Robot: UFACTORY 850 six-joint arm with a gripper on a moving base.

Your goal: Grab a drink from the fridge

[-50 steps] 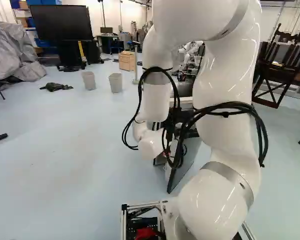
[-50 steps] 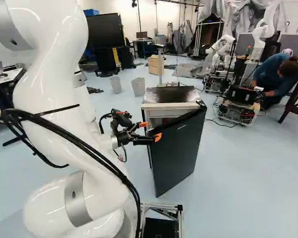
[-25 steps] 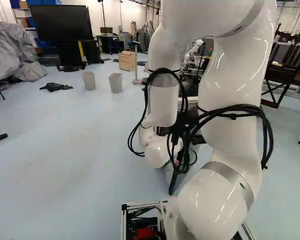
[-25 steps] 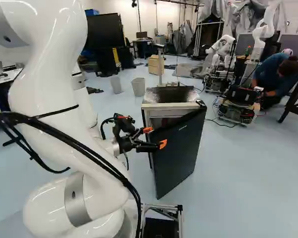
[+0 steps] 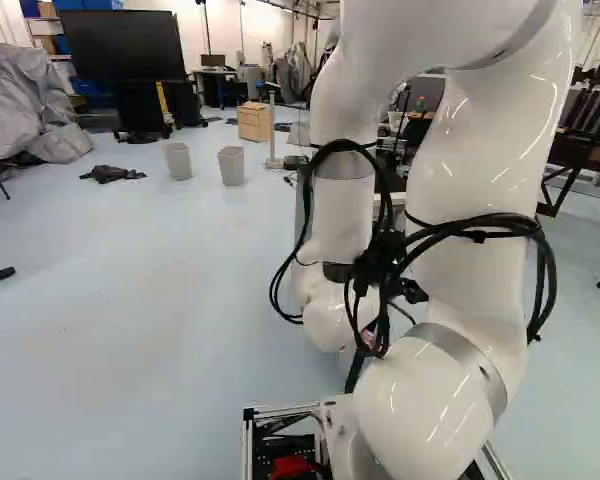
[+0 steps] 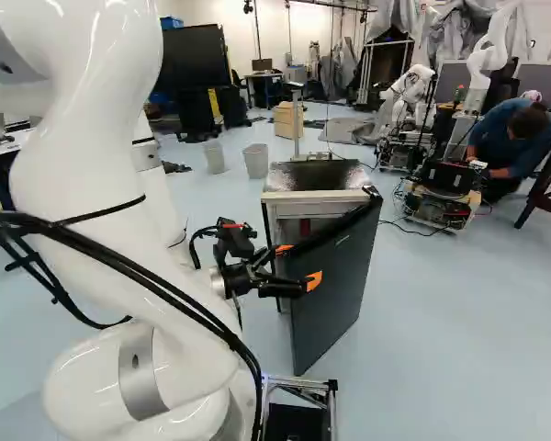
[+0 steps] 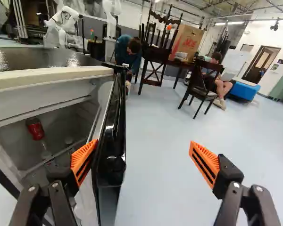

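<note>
In the right base view my gripper (image 6: 298, 265) stands at the free edge of the dark fridge door (image 6: 335, 289), which is partly open on the fridge (image 6: 317, 196). The wrist view shows the gripper (image 7: 144, 160) open, one orange-padded finger against the door's inner side, the other well out from its outer face. The door edge (image 7: 114, 127) stands between them, not pinched. Inside the fridge a red can (image 7: 35, 128) lies tilted or stands near the back wall; dim clear items below it are hard to make out. In the left base view my arm covers most of the fridge.
Two grey bins (image 6: 256, 161) and a wooden cabinet (image 6: 287, 119) stand behind the fridge. Another robot (image 6: 441, 197) is to its right with a person crouching beside it. Dark chairs (image 7: 202, 89) and a seated person are farther off, beyond the door's outer side.
My arm has shifted rightward in both base views, the gripper still open. The fridge door has swung a little wider, and more of the inside shows. The base has not moved.
</note>
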